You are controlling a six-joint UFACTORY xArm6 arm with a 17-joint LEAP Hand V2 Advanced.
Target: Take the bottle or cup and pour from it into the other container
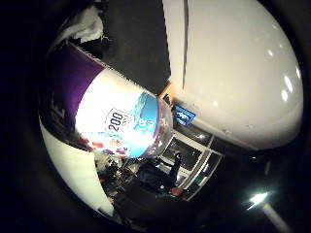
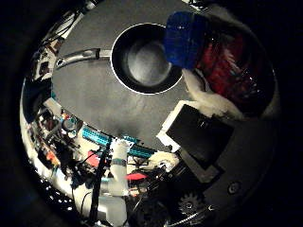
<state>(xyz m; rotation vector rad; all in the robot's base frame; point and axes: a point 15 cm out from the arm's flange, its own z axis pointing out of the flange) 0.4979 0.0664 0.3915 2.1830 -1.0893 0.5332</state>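
Observation:
In the right thumb side palm view, a clear bottle [image 2: 227, 61] with a red label and a blue cap [image 2: 187, 38] lies tilted close to the palm. Its cap end reaches over the rim of a dark round frying pan. The pan stands on a grey round table [image 2: 85, 90]. My right hand [image 2: 204, 128] holds the bottle, with a white finger [image 2: 210, 95] curled against its side. In the right little finger side palm view, a label in purple, white and teal [image 1: 112, 107] on a bottle body fills much of the picture, close to the palm.
Beyond the table's edge, the thumb side view shows cluttered equipment with teal and white parts [image 2: 104, 142]. In the little finger side view, a large white rounded surface [image 1: 243, 68] fills one side, with dark room clutter [image 1: 160, 175] behind the bottle.

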